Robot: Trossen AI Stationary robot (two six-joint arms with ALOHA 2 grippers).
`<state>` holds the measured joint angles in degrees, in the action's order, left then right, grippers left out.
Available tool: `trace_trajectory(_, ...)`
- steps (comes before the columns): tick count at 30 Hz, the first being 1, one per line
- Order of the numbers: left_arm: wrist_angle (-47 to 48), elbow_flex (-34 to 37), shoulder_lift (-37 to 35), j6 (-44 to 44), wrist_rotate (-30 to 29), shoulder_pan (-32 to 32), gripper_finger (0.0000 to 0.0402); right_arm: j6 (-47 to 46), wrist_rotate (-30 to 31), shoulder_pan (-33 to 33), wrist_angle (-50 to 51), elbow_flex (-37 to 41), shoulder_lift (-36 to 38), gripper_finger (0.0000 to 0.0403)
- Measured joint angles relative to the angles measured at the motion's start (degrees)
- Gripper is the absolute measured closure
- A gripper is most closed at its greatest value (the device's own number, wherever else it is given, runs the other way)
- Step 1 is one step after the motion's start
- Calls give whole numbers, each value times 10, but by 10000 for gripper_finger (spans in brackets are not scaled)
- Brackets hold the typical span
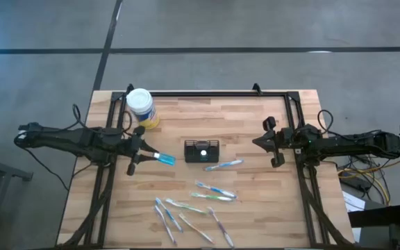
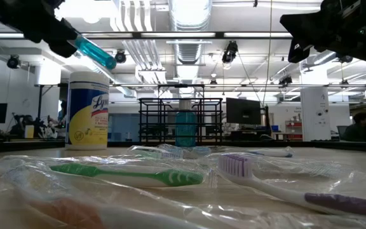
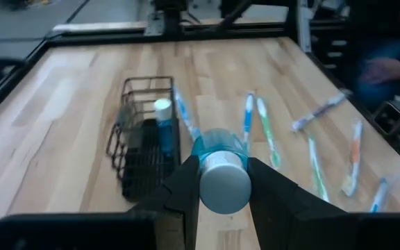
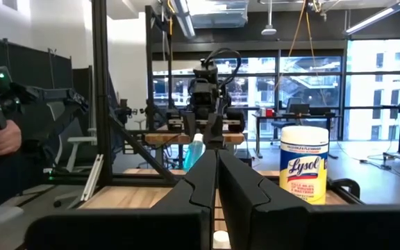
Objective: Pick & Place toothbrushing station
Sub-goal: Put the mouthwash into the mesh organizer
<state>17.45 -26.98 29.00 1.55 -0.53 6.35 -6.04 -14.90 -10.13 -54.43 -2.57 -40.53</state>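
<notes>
- One black wire-mesh caddy [image 1: 201,151] stands mid-tabletop [image 1: 255,132], with one blue item upright inside.
- One yellow Lysol jar [image 1: 142,107] stands near the far left corner.
- About eight wrapped toothbrushes [image 1: 214,192] lie loose: one just beside the caddy, the rest nearer the front edge.
- Left hand [image 1: 146,152] hovers left of the caddy, pinching one clear blue tube [image 1: 164,159] that points toward it.
- Right hand [image 1: 264,142] hangs at the right side, fingers pressed together, holding nothing.

The table [image 1: 255,139] is pale wood planks, smooth and matt. The caddy [image 1: 201,151] is black wire mesh. Toothbrushes [image 2: 129,173] at 6 o'clock lie in glossy clear plastic wrap. The left gripper [image 3: 221,182] grips a translucent blue plastic tube [image 1: 164,159].
</notes>
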Motion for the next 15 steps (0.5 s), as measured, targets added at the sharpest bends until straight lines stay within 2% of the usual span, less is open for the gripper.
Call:
trace_trajectory(6,-2,16,-42,-25,9,0,304,1,1,0,1,0,0,390)
trace_trajectory(15,-109,82,-126,-33,8,0,304,0,1,0,0,0,0,390)
